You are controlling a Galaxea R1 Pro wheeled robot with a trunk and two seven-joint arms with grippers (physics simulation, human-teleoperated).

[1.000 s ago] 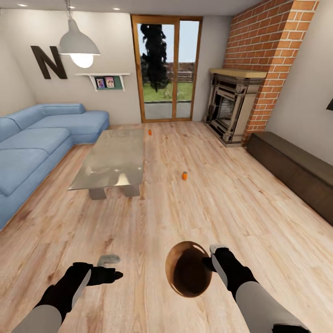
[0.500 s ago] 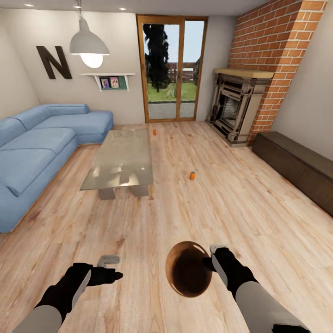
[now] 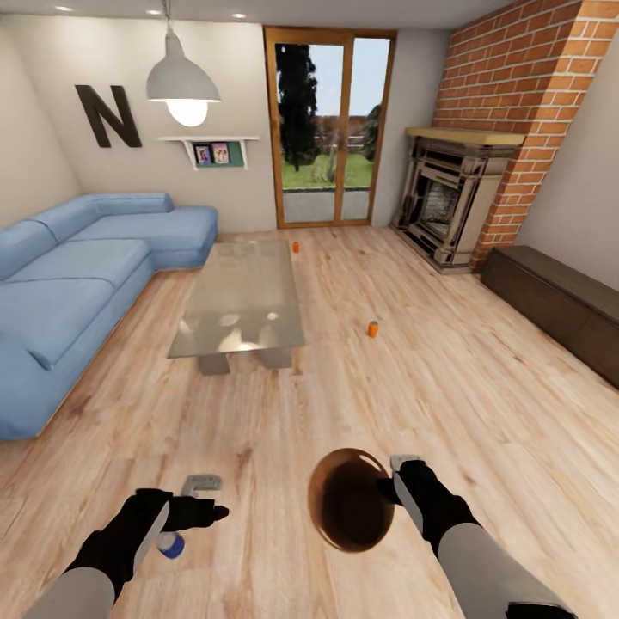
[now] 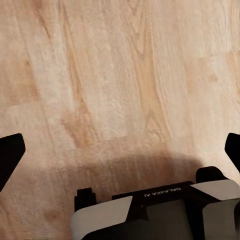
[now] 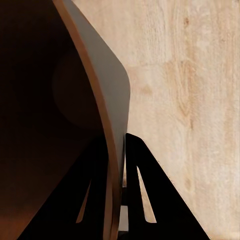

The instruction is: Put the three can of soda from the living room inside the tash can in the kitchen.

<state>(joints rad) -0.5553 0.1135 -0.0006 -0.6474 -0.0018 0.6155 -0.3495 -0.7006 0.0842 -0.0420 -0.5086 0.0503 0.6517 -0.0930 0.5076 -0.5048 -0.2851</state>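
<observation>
both arms reach forward, left gripper [image 3: 205, 499] spread wide, right gripper [image 3: 389, 478] pinched shut.

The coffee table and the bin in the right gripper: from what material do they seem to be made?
The coffee table top looks like glass: glossy, see-through, with pale reflections, on grey block legs, perhaps stone or concrete. The bin, whose rim the right gripper pinches, looks like thin copper-brown metal with a dull sheen; painted plastic is also possible. The wall is thin in the right wrist view.
</observation>
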